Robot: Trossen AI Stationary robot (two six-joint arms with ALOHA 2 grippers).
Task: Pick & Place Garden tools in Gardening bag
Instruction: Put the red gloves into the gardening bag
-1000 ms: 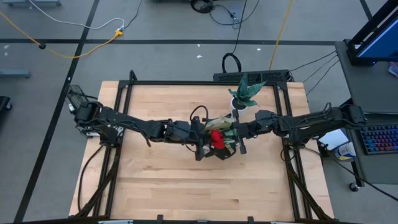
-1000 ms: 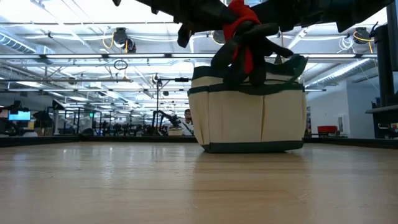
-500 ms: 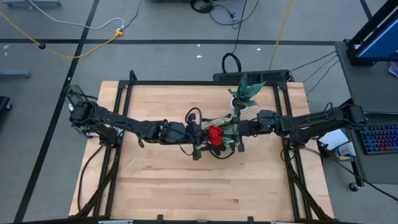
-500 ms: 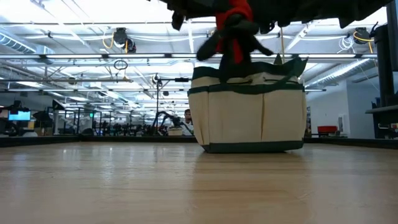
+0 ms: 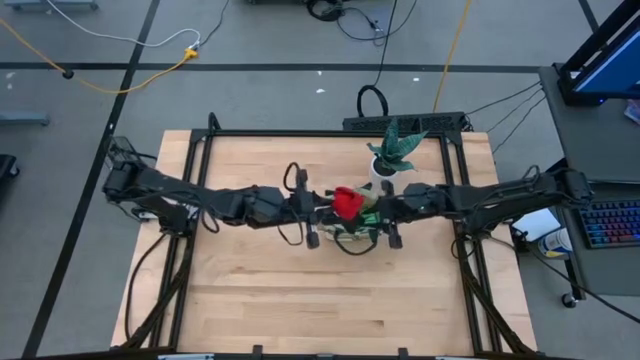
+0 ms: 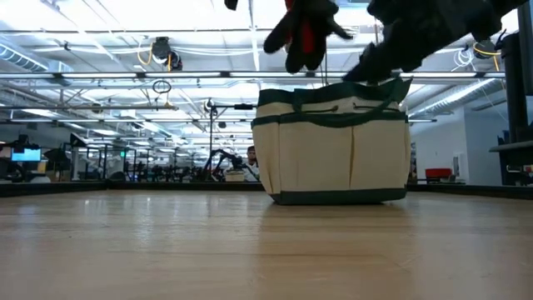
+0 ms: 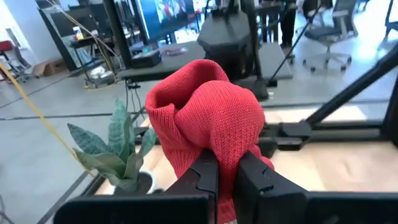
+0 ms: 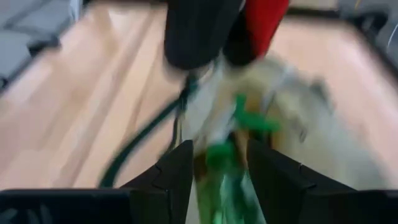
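**High view: gloves lifted over the bag, right side let go**

High view, working left to right. My left arm reaches in from the left edge of the desk [image 5: 230,290], and my left end effector [image 5: 322,208] is pinched tight on the red-and-black gloves [image 5: 347,203]. In my left wrist view the red knit bunches up just past my two dark fingers [image 7: 202,177], which are closed on the fabric with almost no gap.

A second ago the gloves hung low against the gardening bag [image 6: 333,146], with both end effectors crowded over them. Since then I have raised them: in the low view the gloves [image 6: 306,33] now hang clear above the bag's rim, no longer touching it.

To the right, my right end effector [image 5: 388,214] sits at the bag's right rim. It has gone from nearly closed to spread apart, and my right wrist view shows its fingers [image 8: 177,171] standing wide with nothing between them. Beyond them lie the bag's pale fabric and something green that I cannot make out through the blur. Just behind the bag stands the spiky plant [image 5: 397,147] in its white pot, which I leave alone.

My judgement: the gloves are now carried by the left side alone, above the bag. They still need centring over the mouth before release. The loose cuffs could snag on a loop handle or drape over the rim.
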